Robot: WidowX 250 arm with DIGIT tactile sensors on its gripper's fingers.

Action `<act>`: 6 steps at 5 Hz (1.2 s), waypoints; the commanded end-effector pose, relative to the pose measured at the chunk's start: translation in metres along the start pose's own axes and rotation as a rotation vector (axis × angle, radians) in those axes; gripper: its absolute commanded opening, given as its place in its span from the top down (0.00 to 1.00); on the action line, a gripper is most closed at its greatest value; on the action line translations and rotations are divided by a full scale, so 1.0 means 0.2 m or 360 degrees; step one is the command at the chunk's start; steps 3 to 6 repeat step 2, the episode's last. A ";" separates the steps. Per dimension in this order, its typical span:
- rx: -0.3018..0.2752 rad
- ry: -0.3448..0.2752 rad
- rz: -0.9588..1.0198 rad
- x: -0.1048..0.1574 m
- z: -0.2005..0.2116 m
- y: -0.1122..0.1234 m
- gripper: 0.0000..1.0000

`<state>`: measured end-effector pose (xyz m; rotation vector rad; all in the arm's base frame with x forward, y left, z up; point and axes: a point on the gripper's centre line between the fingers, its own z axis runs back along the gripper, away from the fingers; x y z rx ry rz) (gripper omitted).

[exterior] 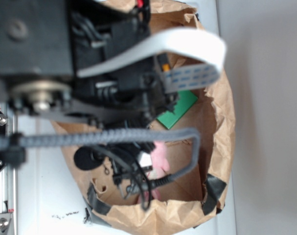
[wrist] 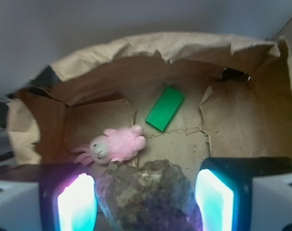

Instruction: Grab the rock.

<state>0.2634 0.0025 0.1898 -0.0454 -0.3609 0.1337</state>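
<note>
Rock (wrist: 148, 197) is sitting between your gripper's (wrist: 146, 202) parted fingers (wrist: 76, 202); whether they are touching it, you cannot tell.

I see rock (wrist: 148, 195): rough, mottled, matt stone | bag (wrist: 136, 53): crumpled brown paper, matt, dark tape at corners | plush toy (wrist: 118, 144): soft pink cloth | block (wrist: 165, 108): smooth green, looks plastic | finger pads (wrist: 77, 204): glossy, glowing.
</note>
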 end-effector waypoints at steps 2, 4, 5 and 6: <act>0.0017 -0.0116 0.0033 0.00 -0.03 0.05 1.00; 0.0017 -0.0116 0.0033 0.00 -0.03 0.05 1.00; 0.0017 -0.0116 0.0033 0.00 -0.03 0.05 1.00; 0.0017 -0.0116 0.0033 0.00 -0.03 0.05 1.00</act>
